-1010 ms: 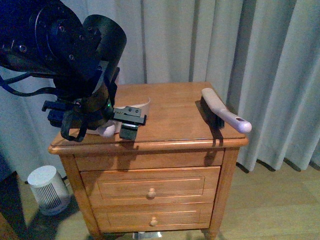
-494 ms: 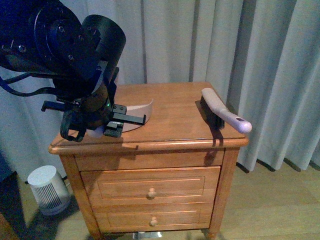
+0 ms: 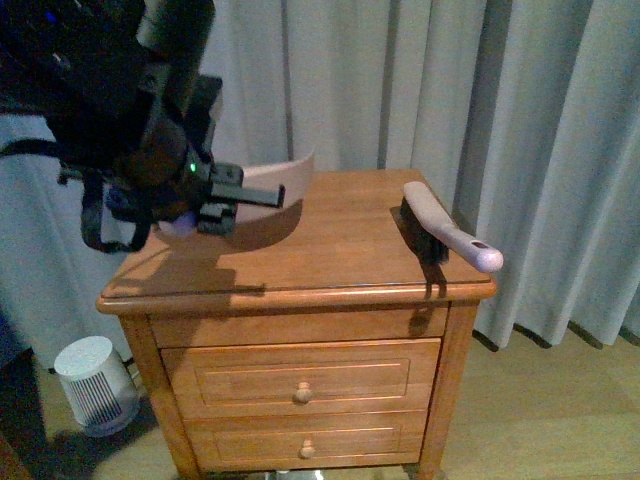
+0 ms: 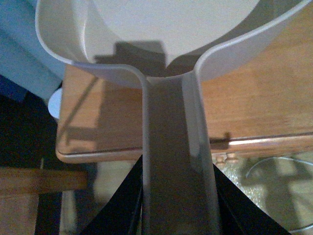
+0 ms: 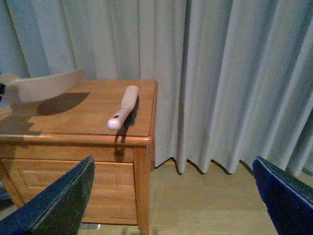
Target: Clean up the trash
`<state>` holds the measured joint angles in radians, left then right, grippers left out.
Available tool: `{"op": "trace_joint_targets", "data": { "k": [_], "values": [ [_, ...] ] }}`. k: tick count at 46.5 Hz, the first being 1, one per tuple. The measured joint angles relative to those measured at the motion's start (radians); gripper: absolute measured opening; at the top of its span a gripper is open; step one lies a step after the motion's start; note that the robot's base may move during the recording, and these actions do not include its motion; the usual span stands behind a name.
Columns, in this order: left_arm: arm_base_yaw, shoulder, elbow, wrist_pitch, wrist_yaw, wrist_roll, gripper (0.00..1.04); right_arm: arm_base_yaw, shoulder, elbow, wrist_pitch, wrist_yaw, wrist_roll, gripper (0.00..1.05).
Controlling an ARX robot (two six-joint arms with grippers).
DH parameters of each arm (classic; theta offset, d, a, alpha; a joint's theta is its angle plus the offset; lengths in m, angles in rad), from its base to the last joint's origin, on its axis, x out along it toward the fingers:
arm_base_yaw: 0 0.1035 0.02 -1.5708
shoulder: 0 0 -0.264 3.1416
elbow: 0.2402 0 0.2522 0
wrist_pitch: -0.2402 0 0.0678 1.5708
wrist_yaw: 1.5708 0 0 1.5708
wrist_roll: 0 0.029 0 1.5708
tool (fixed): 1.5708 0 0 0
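The middle and front of the wooden nightstand's top [image 3: 340, 240] lie bare, open to a reach from the front or from above. Over its left rear part hangs the beige plastic dustpan [image 3: 275, 185], clear of the wood. The left gripper [image 4: 178, 208] clamps its handle, and the dark arm fills the space on that side. Along the right edge lies the pale-handled, black-bristled brush [image 3: 445, 228], its handle jutting past the front corner. Grey pleated curtains [image 3: 400, 80] close off the back.

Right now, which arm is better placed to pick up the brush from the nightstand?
Right. The left gripper is shut on the dustpan handle, holding it above the nightstand. The right gripper is open and empty, and the brush lies toward its side.
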<state>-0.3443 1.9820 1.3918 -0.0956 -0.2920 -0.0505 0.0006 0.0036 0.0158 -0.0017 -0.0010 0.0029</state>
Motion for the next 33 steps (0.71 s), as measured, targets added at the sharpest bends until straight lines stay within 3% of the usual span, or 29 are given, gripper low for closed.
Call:
{"op": "trace_joint_targets", "data": {
  "k": [12, 33],
  "values": [
    [0.050, -0.355, -0.207, 0.228, 0.079, 0.121, 0.28, 0.000, 0.000, 0.000, 0.000, 0.000, 0.000, 0.97],
    [0.264, -0.949, -0.565, 0.315, 0.221, 0.344, 0.28, 0.000, 0.000, 0.000, 0.000, 0.000, 0.000, 0.97]
  ]
}}
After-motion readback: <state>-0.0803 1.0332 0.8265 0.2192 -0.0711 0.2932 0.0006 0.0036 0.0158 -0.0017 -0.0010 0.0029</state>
